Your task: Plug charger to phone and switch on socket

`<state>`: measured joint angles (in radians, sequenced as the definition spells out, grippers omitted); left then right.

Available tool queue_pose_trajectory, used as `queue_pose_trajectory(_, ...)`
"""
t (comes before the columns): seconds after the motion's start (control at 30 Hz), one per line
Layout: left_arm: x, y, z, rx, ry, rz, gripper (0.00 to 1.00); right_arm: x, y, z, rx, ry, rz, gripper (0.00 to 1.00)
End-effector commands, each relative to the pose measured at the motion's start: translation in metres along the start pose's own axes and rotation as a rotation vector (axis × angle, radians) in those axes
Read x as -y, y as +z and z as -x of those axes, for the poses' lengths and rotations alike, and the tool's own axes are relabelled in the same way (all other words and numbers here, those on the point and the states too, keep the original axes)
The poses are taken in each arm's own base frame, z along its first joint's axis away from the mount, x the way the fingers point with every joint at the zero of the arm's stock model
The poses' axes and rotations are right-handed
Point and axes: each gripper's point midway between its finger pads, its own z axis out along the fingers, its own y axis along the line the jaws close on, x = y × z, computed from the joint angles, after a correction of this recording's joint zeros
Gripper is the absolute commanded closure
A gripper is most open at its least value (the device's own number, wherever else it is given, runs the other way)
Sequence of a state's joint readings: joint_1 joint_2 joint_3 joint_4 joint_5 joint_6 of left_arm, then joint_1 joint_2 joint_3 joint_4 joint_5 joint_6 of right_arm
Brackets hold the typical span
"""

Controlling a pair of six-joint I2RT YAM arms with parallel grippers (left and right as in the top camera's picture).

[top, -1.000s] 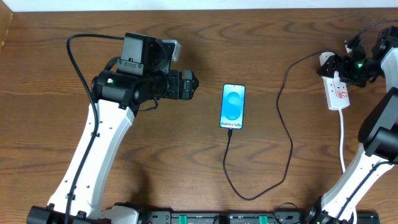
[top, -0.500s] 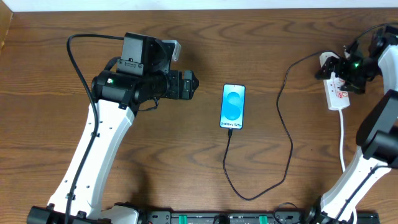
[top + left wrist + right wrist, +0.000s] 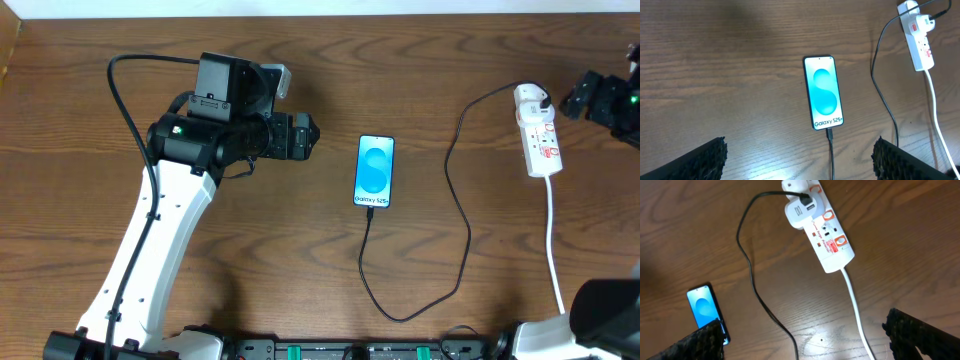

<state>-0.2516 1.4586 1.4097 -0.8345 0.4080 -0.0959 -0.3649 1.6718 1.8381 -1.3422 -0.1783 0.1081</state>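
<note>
Charger (image 3: 830,150) plugged into phone (image 3: 823,92) — left end effector (image 3: 306,136) and right end effector (image 3: 575,98) both spread wide, holding nothing.

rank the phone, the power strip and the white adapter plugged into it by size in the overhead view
1. power strip and phone: too close to rank; the strip is longer, the phone wider.
2. white adapter: clearly smallest.

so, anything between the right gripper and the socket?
Nothing visible. The right gripper hangs open beside one end of the socket, apart from it, with only bare table between. The charger is plugged in at that end and runs off the side away from the gripper toward the phone, clear of the approach.
</note>
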Motion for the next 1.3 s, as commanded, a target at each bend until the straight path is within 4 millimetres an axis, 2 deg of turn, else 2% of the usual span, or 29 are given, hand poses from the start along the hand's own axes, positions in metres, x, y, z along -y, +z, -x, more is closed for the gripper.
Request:
queue_pose_trajectory(0.0, -0.001, -0.002, 0.001, 0.004, 0.017, 0.009, 0.07, 0.001, -0.012, 0.001, 0.033, 0.014, -0.012, 0.01)
queue_pose_trajectory(1.0, -0.001, -0.002, 0.001, 0.004, 0.018, 0.010, 0.07, 0.001, -0.014, 0.001, 0.038, 0.013, -0.011, 0.01)
queue_pose_trajectory(1.1, -0.014, -0.002, 0.003, 0.015, 0.017, 0.081, 0.07, 0.001, -0.014, 0.001, 0.038, 0.013, -0.011, 0.01)
queue_pose_trajectory(1.27, -0.016, -0.002, 0.003, 0.017, 0.017, 0.093, 0.07, 0.001, -0.014, 0.001, 0.038, 0.013, -0.011, 0.01)
